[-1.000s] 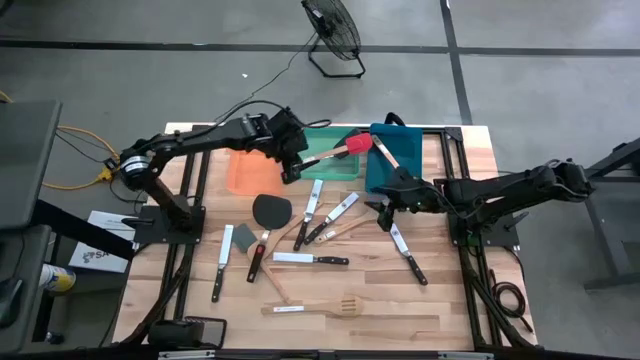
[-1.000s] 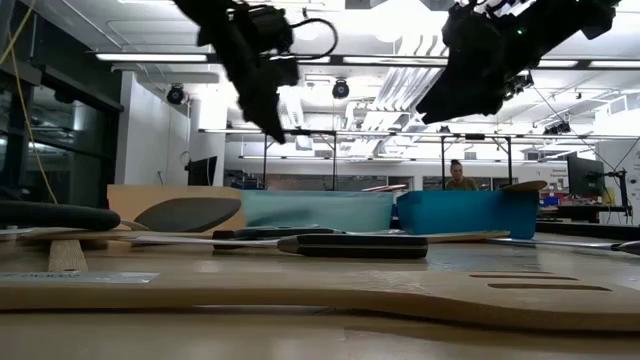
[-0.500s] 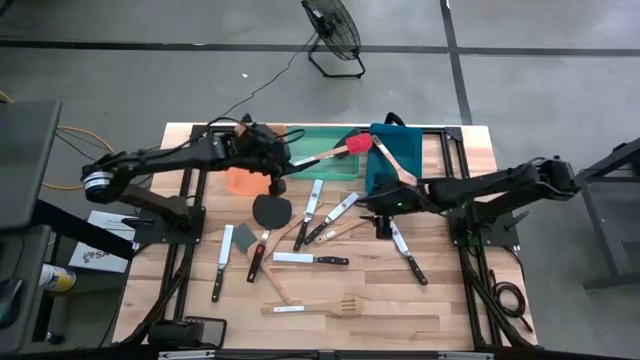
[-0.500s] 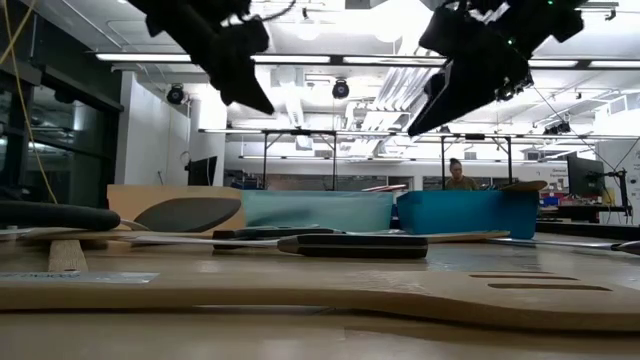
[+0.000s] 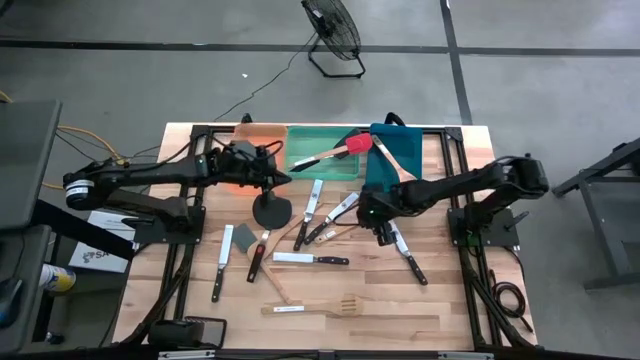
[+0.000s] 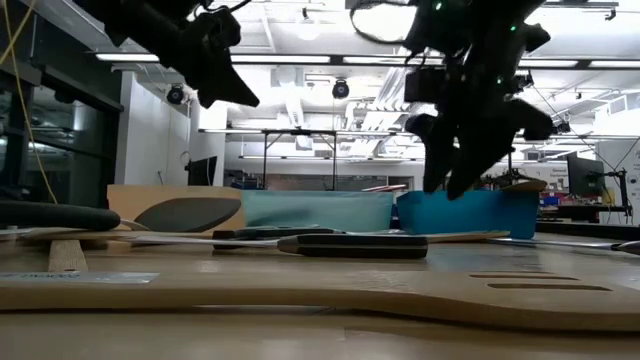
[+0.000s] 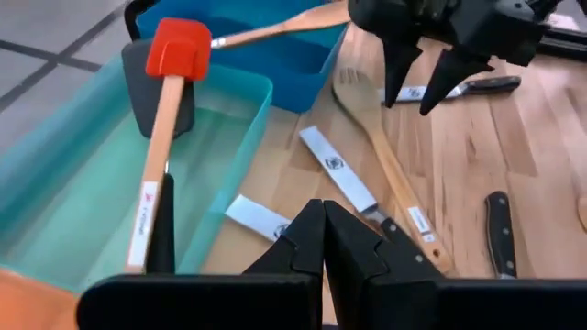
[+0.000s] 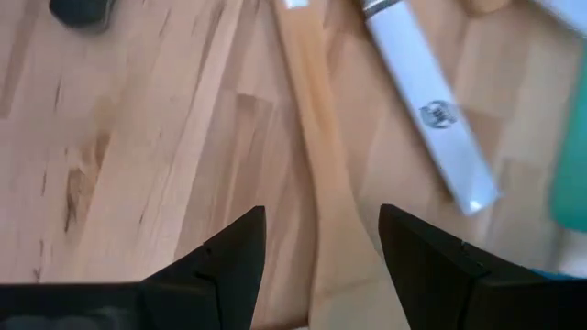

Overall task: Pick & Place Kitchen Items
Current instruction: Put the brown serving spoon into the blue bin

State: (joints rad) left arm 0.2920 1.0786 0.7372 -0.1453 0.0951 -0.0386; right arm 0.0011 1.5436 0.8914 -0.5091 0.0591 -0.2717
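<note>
Jaws: our left gripper (image 5: pixel 284 178) is fully closed and empty, our right gripper (image 5: pixel 383 226) is half open with nothing between the fingers. The left arm reaches across centre-left of the overhead frame above the black spatula (image 5: pixel 272 210); the right arm stretches leftward from the right, pointing down over a wooden fork (image 8: pixel 323 192). The other utensils lie scattered mid-table, with a red spatula (image 5: pixel 345 148) in the green tray (image 5: pixel 300 142).

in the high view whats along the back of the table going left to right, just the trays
orange tray → green tray, with a red spatula lying across its right end → blue tray, with a wooden spoon resting in it
</note>
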